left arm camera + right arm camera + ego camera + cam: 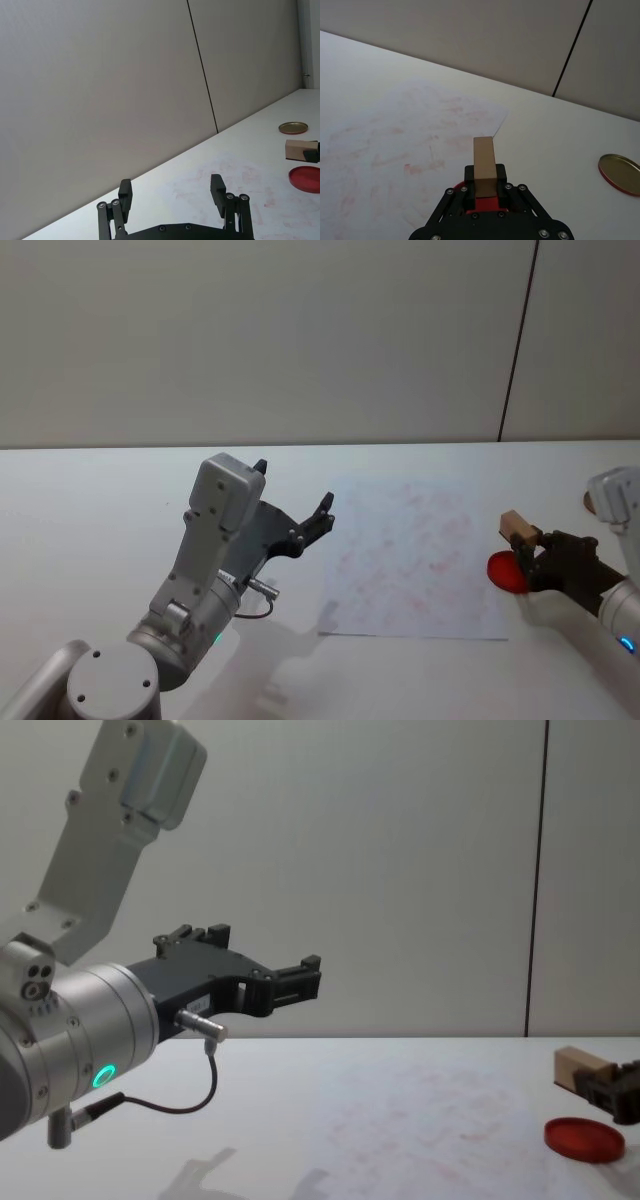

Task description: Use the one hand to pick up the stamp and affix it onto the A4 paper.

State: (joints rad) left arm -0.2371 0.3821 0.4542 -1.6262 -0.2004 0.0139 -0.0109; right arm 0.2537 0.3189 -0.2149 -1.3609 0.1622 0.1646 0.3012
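stamp (515, 525) pinched in my right gripper (527, 540), just off the right edge of the a4 paper (410, 560)

the stamp's long axis runs straight out along the fingers, tilted up off the table, and it hangs above the red disc (506, 572). the a4 paper lies close by to its left, so i judge the coming carry is a short leftward one with the stamp face turned down. my left gripper (294, 486) is spread and empty, raised near the sheet's left edge.
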